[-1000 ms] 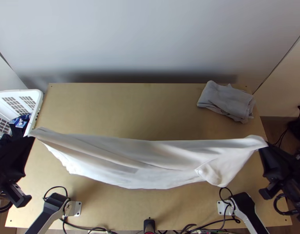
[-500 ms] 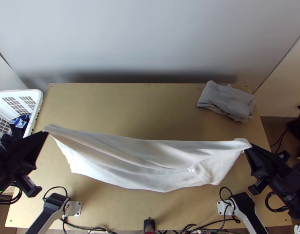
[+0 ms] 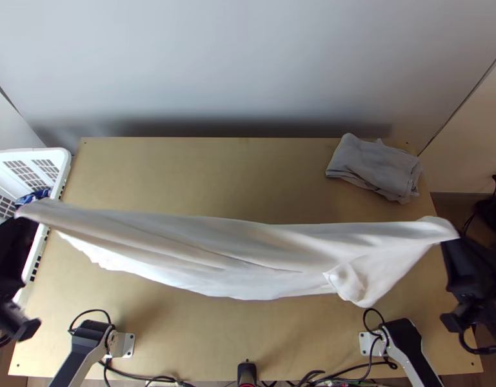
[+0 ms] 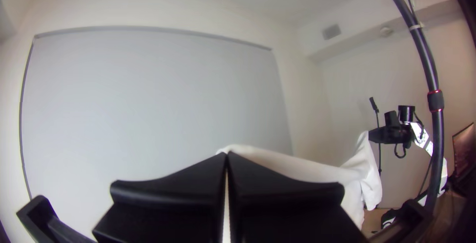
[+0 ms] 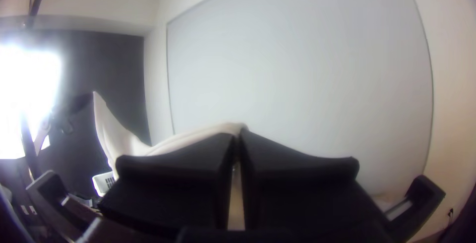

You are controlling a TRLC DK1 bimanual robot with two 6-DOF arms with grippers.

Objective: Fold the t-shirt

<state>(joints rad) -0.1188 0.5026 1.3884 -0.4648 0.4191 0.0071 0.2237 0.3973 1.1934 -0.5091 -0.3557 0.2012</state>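
Note:
The white t-shirt (image 3: 248, 255) is held up over the table, stretched sideways between both grippers, with long creases and its lower part hanging. At its left end my left gripper (image 3: 22, 222) is shut on a corner; in the left wrist view the fingertips of the left gripper (image 4: 226, 157) meet on the white cloth (image 4: 297, 166). At the other end my right gripper (image 3: 455, 241) is shut on the opposite corner. The right wrist view has the right gripper (image 5: 239, 135) closed on the cloth (image 5: 193, 136). A small flap folds over near the shirt's right end.
A folded grey cloth (image 3: 375, 169) lies at the table's back right. The white basket (image 3: 62, 169) stands at the left edge beside the left gripper. Cables and arm bases line the near edge of the wooden table (image 3: 202, 174).
Both grippers first came inward, then moved apart again, the left one to the left and the right one to the right. The t-shirt between them slackened, then stretched wider and rose slightly in the picture.

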